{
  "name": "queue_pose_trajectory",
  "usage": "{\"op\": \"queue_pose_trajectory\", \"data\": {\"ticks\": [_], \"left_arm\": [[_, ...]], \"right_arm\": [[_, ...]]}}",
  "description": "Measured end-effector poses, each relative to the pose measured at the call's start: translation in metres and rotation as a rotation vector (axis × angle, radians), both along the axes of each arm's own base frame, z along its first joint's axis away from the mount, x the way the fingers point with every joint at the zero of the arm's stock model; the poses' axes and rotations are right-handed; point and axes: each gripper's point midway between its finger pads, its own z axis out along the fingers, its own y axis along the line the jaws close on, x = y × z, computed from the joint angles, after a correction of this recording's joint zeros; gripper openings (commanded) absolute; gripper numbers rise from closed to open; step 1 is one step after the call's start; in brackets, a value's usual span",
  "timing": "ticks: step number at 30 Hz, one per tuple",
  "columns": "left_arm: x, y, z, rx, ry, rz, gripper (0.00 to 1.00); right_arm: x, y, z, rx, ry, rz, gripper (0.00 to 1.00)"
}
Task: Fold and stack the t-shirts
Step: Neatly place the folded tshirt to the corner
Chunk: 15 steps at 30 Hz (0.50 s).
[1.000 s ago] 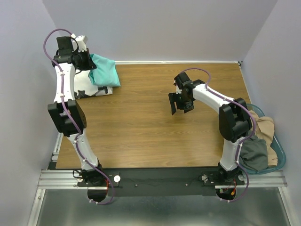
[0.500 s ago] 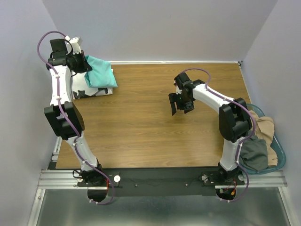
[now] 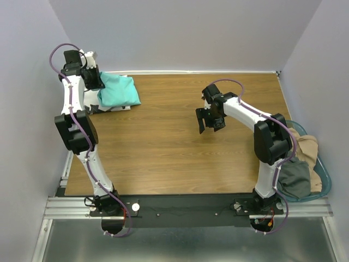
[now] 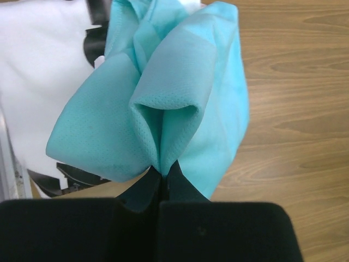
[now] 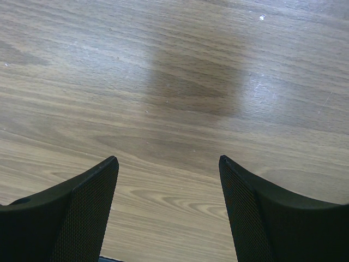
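1. A plain bright turquoise cloth t-shirt (image 4: 163,98), gathered into a loose folded bundle, sits at the far-left corner of the worktop, partly on top of a white cloth t-shirt with black printed marks (image 4: 38,82).
2. The white shirt lies flat beneath it, showing at the turquoise bundle's left and near edges.
3. The left tool (image 4: 163,179) is pinched tight on a fold at the turquoise shirt's left edge, its jaws fully together with the fabric bunching out in front of them.
4. The right tool (image 3: 206,119) hangs over the bare middle of the wooden worktop (image 3: 180,158), jaws spread wide and holding nothing.
5. Off the worktop's right edge, a translucent teal plastic basket (image 3: 325,180) holds khaki and grey-green cloth (image 3: 299,177); whether these belong to the job cannot be told.
6. Progress, as it looks: the stacking stage appears well on, with the turquoise shirt already over the white one. What seems left is to lay the bundle down square, smooth its puffed folds and let go.
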Motion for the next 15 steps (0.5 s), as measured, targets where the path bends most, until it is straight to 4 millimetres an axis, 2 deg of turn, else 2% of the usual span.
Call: {"op": "queue_pose_trajectory", "data": {"ticks": [15], "left_arm": [[0.001,0.051,-0.01,0.208,0.041,0.177,0.0]], "right_arm": [[-0.001,-0.001,0.0,-0.004,0.002,-0.002,0.81]]}}
